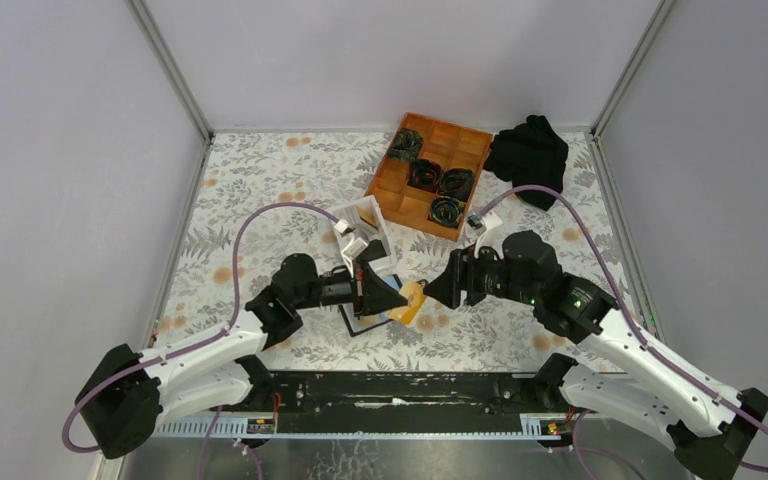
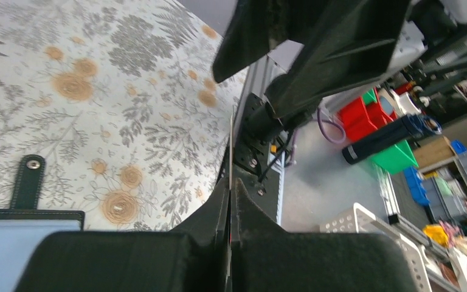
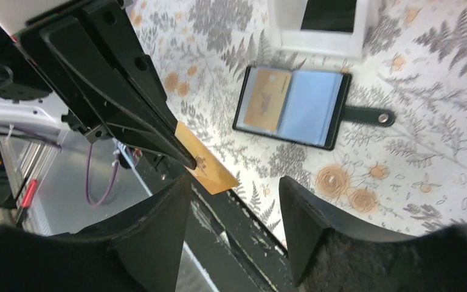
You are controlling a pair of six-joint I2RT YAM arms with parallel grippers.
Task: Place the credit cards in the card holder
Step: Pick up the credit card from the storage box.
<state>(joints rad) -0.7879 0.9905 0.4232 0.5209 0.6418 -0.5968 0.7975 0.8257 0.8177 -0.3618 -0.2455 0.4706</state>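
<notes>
Right wrist: card [image 3: 211,172] edge in left claw [image 3: 184,160]

Seen from above, the left tool [image 1: 397,297] hides most of the card holder [image 1: 365,322]. The right wrist view's top edge crops the white box [image 3: 319,42]; the left wrist view's bottom corner crops the card holder.

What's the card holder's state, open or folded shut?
Open. The card holder lies spread flat on the table, both inner panels facing up, its strap tab sticking out sideways.
</notes>
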